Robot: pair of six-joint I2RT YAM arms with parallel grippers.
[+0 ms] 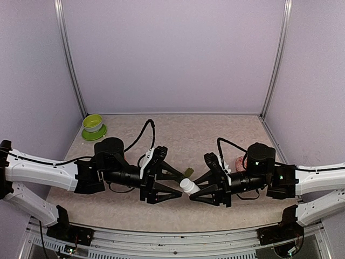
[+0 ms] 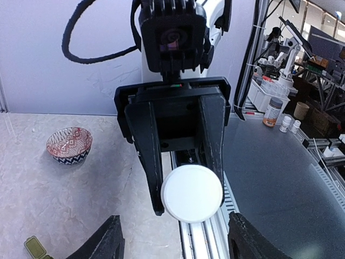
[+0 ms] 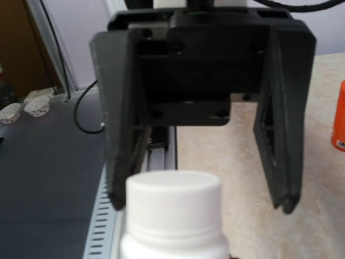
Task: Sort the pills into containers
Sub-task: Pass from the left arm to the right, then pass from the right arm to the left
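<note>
Jaws of the left gripper (image 1: 182,184) stand wide apart and hold nothing, its two fingers spread on either side of the gap in front of the other arm. Jaws of the right gripper (image 1: 195,189) are closed on a white bottle (image 1: 188,186), which lies roughly level with its round cap turned toward the left gripper. In the left wrist view the cap appears as a white disc clamped between the right gripper's dark fingers (image 2: 151,162), and the left gripper's own fingertips rise at the bottom corners, well clear of it. In the right wrist view the bottle fills the lower middle, facing the spread left gripper. Both arms reach inward over a pale speckled table (image 1: 178,129) and meet near the middle of its near half. A lime-green bowl (image 1: 93,127) sits at the far left corner. A patterned bowl (image 2: 69,144), red and blue, rests on the table behind the right arm. A container (image 1: 187,172), dark green, lies on the table just behind the bottle, between the two grippers, and is only partly in view. An orange object (image 3: 339,116) is cropped at the edge of the right wrist view.
</note>
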